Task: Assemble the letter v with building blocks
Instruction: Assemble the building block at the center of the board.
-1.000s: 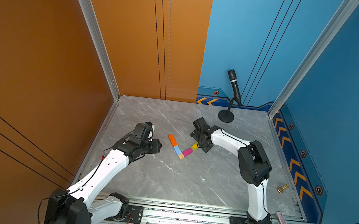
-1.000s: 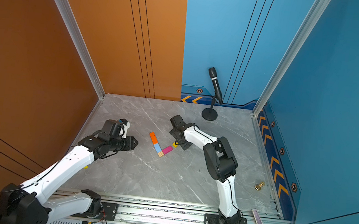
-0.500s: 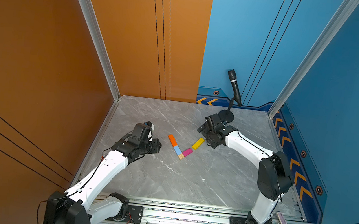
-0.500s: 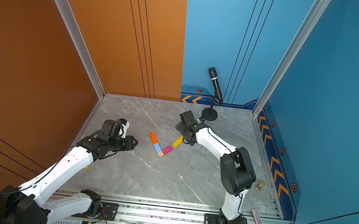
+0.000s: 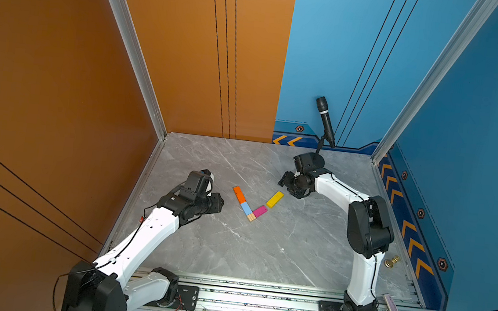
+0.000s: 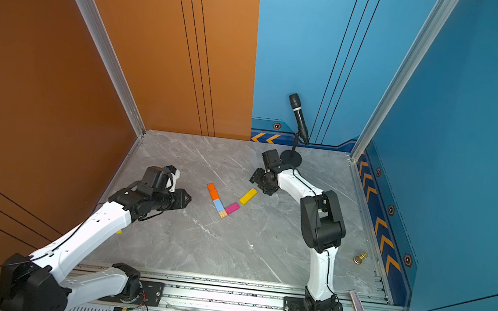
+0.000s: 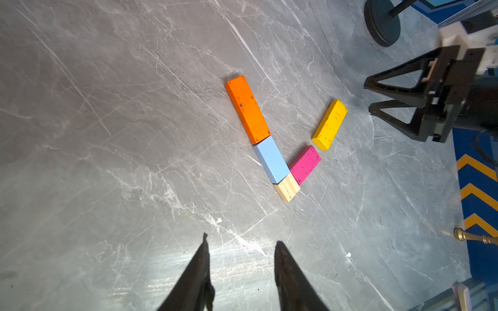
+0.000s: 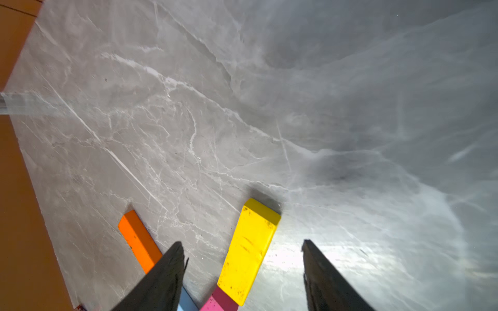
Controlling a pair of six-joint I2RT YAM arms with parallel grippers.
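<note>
Left wrist view: orange block (image 7: pixel 248 109), blue block (image 7: pixel 270 159), wood block (image 7: pixel 287 190) touching in line on table (image 7: pixel 121 134); pink block (image 7: pixel 305 164) meets wood, yellow block (image 7: pixel 330 123) just beyond it. Left gripper (image 7: pixel 241 238) apart, empty; right gripper (image 7: pixel 367 98) apart, near yellow.

Orange block (image 7: pixel 248 109), yellow block (image 7: pixel 330 123), seemingly golden knob (image 5: pixel 391 261)

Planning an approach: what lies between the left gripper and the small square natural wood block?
Only bare grey marble tabletop between the left gripper and the wood block, in the left wrist view.
</note>
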